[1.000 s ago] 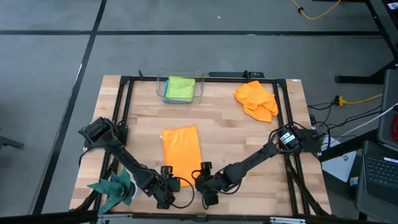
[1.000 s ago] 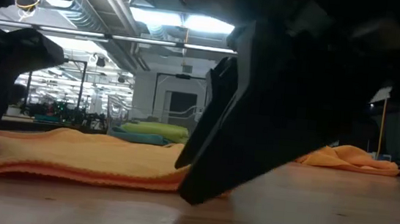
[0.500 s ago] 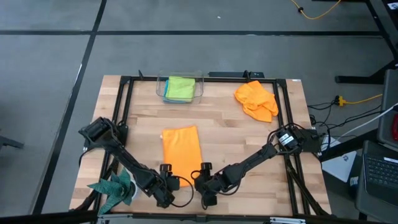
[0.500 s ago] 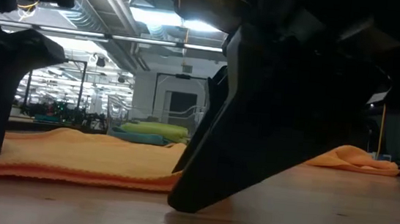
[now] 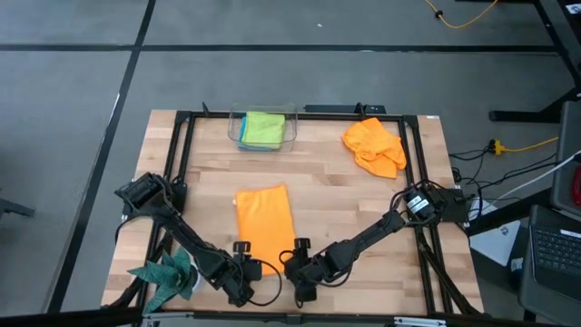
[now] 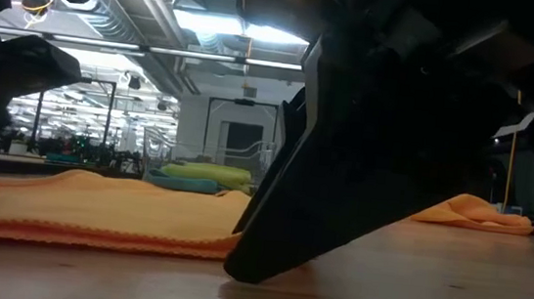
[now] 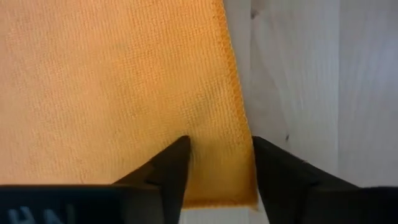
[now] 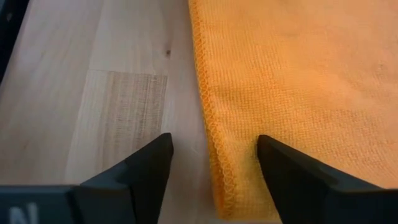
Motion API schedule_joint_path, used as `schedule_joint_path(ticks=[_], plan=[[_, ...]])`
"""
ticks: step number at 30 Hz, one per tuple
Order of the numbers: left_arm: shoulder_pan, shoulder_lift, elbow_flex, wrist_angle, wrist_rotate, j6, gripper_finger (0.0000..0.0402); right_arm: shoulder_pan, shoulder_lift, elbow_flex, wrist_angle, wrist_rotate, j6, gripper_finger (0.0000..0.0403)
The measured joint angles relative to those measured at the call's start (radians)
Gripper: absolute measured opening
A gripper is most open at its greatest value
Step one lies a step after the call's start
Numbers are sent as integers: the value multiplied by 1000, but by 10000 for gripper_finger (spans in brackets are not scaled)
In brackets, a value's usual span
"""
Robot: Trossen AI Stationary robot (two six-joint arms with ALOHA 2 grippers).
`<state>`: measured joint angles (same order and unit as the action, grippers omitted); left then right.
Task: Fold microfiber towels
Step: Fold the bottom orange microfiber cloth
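An orange towel (image 5: 265, 221) lies flat on the middle of the table, and it also shows in the low view (image 6: 94, 213). My left gripper (image 5: 241, 266) stands open at its near left corner and points down. My right gripper (image 5: 296, 264) stands open at its near right corner and points down. In each wrist view the two fingers stand on either side of the towel's near edge (image 7: 239, 106) (image 8: 208, 118). A lime-green towel (image 5: 264, 126) lies on a turquoise one in a clear bin. A second orange towel (image 5: 373, 145) lies crumpled at the far right. My left gripper comes from above at the towel's near left corner (image 7: 242, 193). One fingertip (image 7: 177, 158) is down on the towel's top, just inside the near edge. The other (image 7: 273, 165) stands at that edge by the bare wood. The towel lies flat. My right gripper comes from above at the towel's near right corner. One fingertip (image 8: 280, 162) is down on the towel, just inside its hemmed near edge (image 8: 217, 168). The other (image 8: 149, 165) is on the bare wood beside it. The towel lies flat on the table.
A clear bin (image 5: 238, 133) stands at the far edge, left of centre. A dark teal spiky-edged cloth (image 5: 168, 272) lies at the near left corner. A black frame (image 5: 182, 136) runs round the table. Bare wood lies between the flat towel and the far things.
My right gripper has come down a little, and its finger now stands on the table at the towel's near right corner. The towel has stayed flat where it was.
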<state>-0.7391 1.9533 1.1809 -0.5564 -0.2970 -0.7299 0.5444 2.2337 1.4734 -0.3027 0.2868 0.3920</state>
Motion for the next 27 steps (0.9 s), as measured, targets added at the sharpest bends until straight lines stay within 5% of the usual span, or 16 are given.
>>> schedule_joint_path(ticks=[14,18,27], plan=[[2,3,-2,-1,-16,0,12,12,0,-2,3,11,55,75],[4,-1,-2,-3,5,0,5,19,0,-3,-1,22,122,13],[7,-145,4,-19,112,-4,0,22,-41,168,-228,-48,155,4]])
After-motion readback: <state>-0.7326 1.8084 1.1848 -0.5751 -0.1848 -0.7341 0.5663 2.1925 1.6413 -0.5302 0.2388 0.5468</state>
